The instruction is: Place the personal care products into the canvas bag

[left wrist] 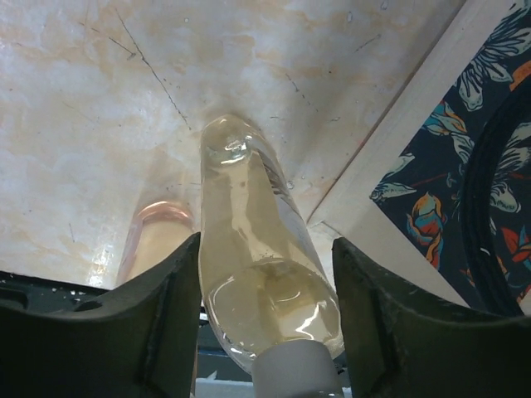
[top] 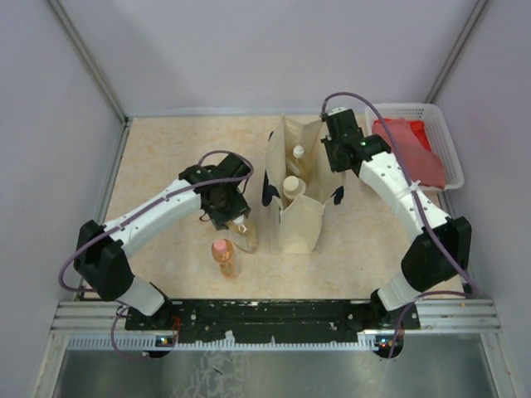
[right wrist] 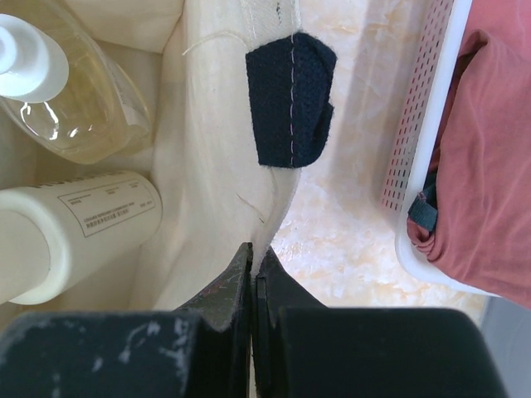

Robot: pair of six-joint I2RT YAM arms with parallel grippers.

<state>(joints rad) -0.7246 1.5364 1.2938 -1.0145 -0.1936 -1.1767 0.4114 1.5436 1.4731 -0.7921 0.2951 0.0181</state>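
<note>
1. In the overhead view the canvas bag [top: 303, 224] stood upright at the middle of the table [top: 166, 149], its mouth open. Inside it we saw the second amber bottle [top: 298, 157] toward the top of the frame and the cream bottle [top: 292, 186] just below it. Left of the bag, the left tool [top: 234, 214] sat over the first amber bottle [top: 246, 236]. The orange bottle [top: 223, 255] stood just beside that bottle, lower left of it. The right tool [top: 329, 156] met the bag's right rim. In the upper right corner a white basket [top: 444, 137] held a red cloth [top: 406, 145].

2. In the left wrist view the left tool [left wrist: 267, 245] pinched the first amber bottle [left wrist: 265, 274], with a finger against each side. The white cap was at the bottom edge and the bottle's base reached the table [left wrist: 83, 99]. The orange bottle [left wrist: 158, 240] showed at the lower left, behind the left finger. The canvas bag [left wrist: 390, 166] ran along the right, with navy flowered fabric [left wrist: 448, 191] beside its pale edge.

3. In the right wrist view the right tool [right wrist: 253, 265] was pressed together on the canvas bag [right wrist: 216, 166], pinching its pale wall at the rim. A navy handle patch [right wrist: 290, 99] was stitched on above the fingers. Inside the bag, the second amber bottle [right wrist: 75, 99] lay at the upper left and the cream bottle [right wrist: 75, 232] below it. The white basket [right wrist: 415, 166] and red cloth [right wrist: 489, 149] filled the right side.
</note>
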